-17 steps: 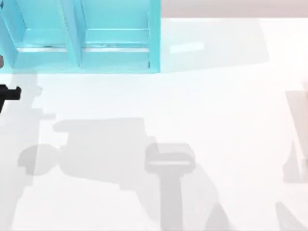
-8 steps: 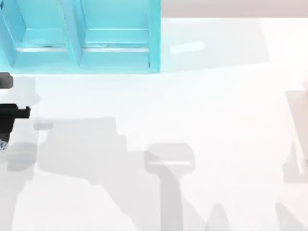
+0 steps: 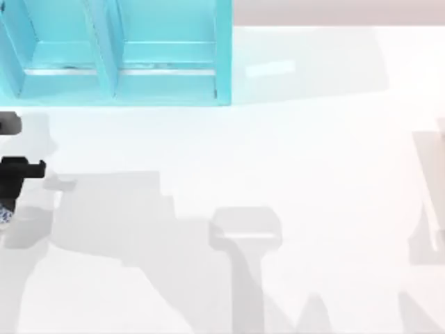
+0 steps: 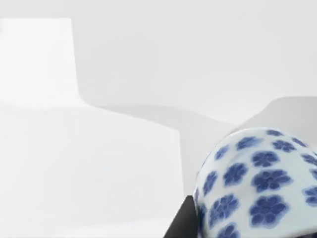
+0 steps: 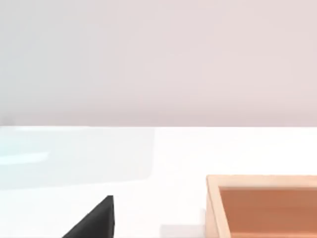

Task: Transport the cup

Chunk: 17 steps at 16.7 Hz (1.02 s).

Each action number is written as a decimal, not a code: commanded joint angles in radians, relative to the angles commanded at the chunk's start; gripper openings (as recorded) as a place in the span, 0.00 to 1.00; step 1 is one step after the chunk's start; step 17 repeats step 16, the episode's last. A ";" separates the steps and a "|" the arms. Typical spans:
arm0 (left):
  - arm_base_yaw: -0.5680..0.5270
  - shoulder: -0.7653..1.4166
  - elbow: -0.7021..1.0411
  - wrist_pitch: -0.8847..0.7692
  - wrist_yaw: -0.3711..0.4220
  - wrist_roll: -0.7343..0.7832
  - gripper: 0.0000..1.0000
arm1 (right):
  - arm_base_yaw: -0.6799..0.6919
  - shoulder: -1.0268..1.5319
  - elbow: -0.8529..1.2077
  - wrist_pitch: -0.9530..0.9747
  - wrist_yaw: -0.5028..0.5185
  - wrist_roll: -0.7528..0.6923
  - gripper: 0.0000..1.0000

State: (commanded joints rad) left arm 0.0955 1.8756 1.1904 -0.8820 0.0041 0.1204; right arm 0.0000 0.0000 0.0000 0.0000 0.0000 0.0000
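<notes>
The small white rounded cup with a blue flower pattern (image 4: 257, 186) sits at the far left edge of the surface, where a sliver of it (image 3: 4, 216) shows just below black hand parts.

Bright, even light all over the white table (image 3: 313, 174), nearly blown out toward the right. Soft grey arm shadows thrown across the lower half, blocky and pale at the edges. Faint turquoise sheen spilling off the shelf (image 3: 118, 56) onto the tabletop beside it, plus one small pale glint. Close up from the left wrist, cup (image 4: 257, 183) gently shaded on its curve, broad soft shadow behind. From the right wrist, wooden box (image 5: 262, 206) warm and evenly lit.
</notes>
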 joint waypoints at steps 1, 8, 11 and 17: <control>0.000 0.000 0.000 0.000 0.000 0.000 0.30 | 0.000 0.000 0.000 0.000 0.000 0.000 1.00; 0.000 0.000 0.000 0.000 0.000 0.000 0.83 | 0.000 0.000 0.000 0.000 0.000 0.000 1.00; 0.000 0.000 0.000 0.000 0.000 0.000 1.00 | 0.000 0.000 0.000 0.000 0.000 0.000 1.00; 0.000 0.000 0.000 0.000 0.000 0.000 1.00 | 0.000 0.000 0.000 0.000 0.000 0.000 1.00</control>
